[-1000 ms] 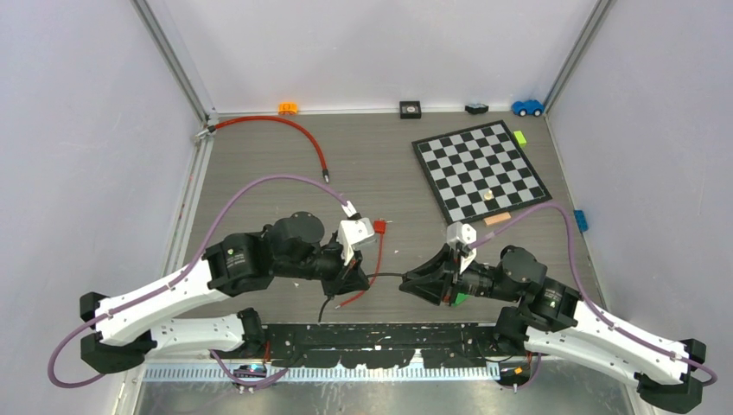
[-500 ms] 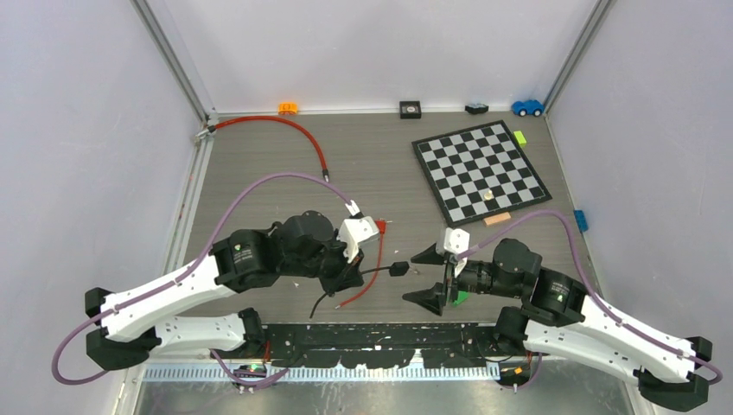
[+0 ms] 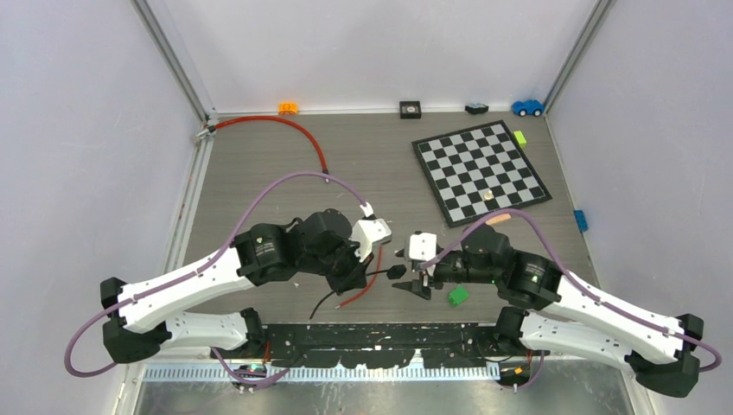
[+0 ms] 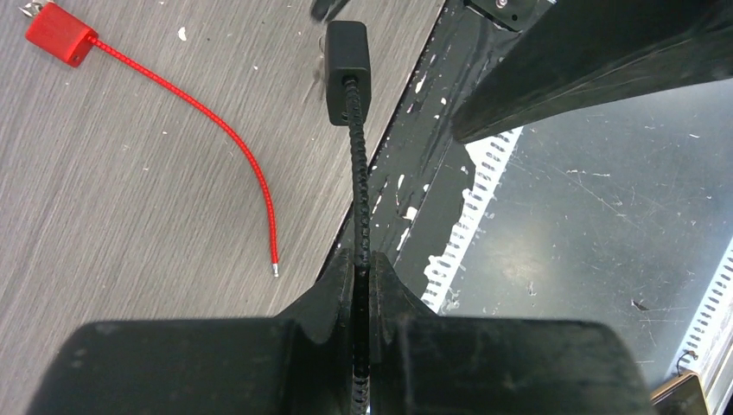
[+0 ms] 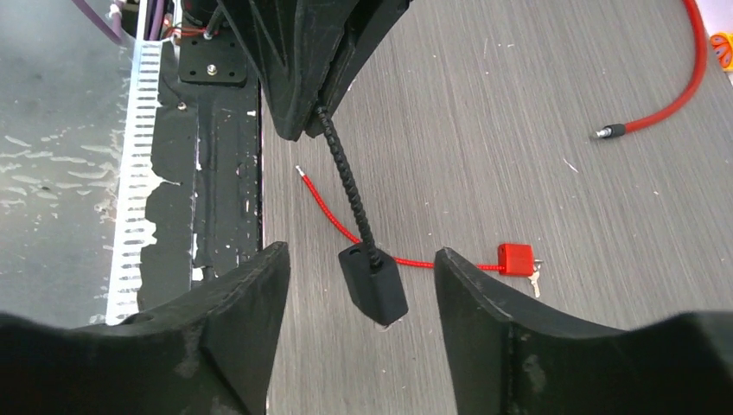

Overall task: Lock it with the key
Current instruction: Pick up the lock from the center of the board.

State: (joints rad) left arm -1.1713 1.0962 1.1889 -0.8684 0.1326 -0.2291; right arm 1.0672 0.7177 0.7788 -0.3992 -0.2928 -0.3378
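A black padlock body (image 5: 373, 284) hangs off the table on its black ribbed cable (image 4: 359, 190). My left gripper (image 4: 363, 277) is shut on that cable a short way back from the body (image 4: 348, 59). My right gripper (image 5: 360, 258) is open, one finger on each side of the black body and not touching it. From above, the body (image 3: 398, 271) sits between the two grippers, near the table's front. A red padlock (image 5: 517, 258) with a small silver key (image 5: 536, 278) in it lies on the table, its red cable (image 4: 233, 147) curving away.
A chessboard (image 3: 481, 170) lies at the back right. A green block (image 3: 457, 296) sits beside my right wrist. A red hose (image 3: 294, 130) runs along the back left. Small toys line the back wall. The black base rail (image 3: 372, 333) edges the table front.
My right gripper opened wide, then narrowed a little, and slid left until its fingers flanked the black padlock body. My left arm held the lock nearly in place. The green block came into sight.
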